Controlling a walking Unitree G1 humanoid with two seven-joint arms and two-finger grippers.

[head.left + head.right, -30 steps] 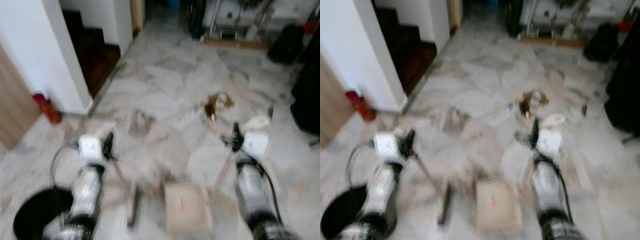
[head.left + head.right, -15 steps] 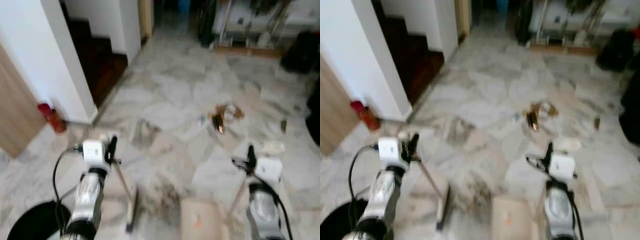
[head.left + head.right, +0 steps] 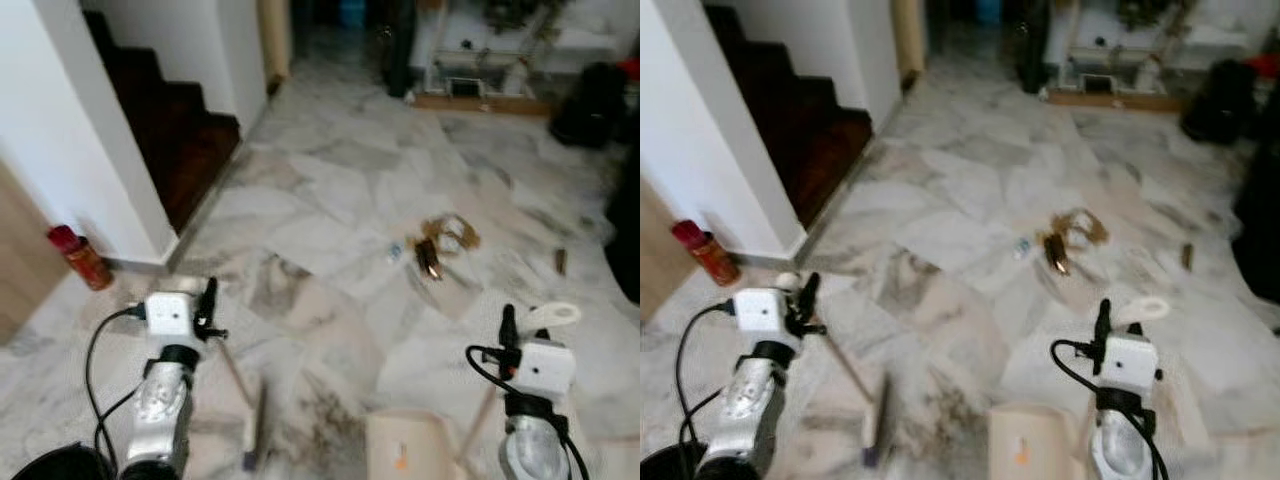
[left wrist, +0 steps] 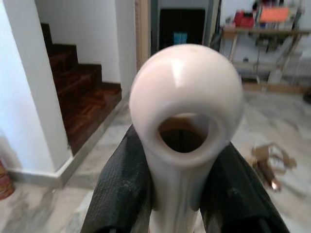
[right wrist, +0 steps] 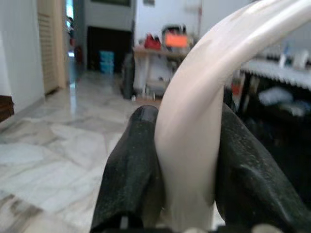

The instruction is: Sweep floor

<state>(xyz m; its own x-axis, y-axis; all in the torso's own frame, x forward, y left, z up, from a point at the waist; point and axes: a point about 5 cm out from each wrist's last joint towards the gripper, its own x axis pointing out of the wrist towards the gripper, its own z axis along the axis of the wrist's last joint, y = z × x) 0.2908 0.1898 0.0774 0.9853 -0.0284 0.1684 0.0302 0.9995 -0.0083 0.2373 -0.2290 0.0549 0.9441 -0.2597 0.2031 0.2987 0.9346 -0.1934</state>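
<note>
Marble floor (image 3: 330,190) runs from the robot toward a shelf unit (image 3: 480,80) at the far end, with a dark staircase (image 3: 170,130) behind a white wall (image 3: 60,150) on the left. Left gripper (image 3: 208,305) pinches the pale handle of a broom (image 3: 243,400), whose head rests on the floor between the arms; in the left wrist view the 2 black fingers (image 4: 121,194) are pressed against the handle's round, holed end. Right gripper (image 3: 507,330) clamps the curved pale handle of a dustpan (image 3: 405,450); in the right wrist view its fingers (image 5: 131,174) squeeze that handle from both sides. The beige pan sits flat on the floor just left of the right arm, with an orange mark on it.

A small litter pile (image 3: 440,240) of brown and crumpled scraps lies ahead, well apart from the broom head, with a white scrap (image 3: 393,252) just beside it and a dark bit (image 3: 560,262) off to its right. A red canister (image 3: 78,258) stands at the foot of the wall.

Compared with 0.5 s ago the picture is sharper and the whole scene has shifted: the canister sits lower and further left, and more of the far shelf shows. Both grips look unchanged, and the litter is unmoved on its tile
</note>
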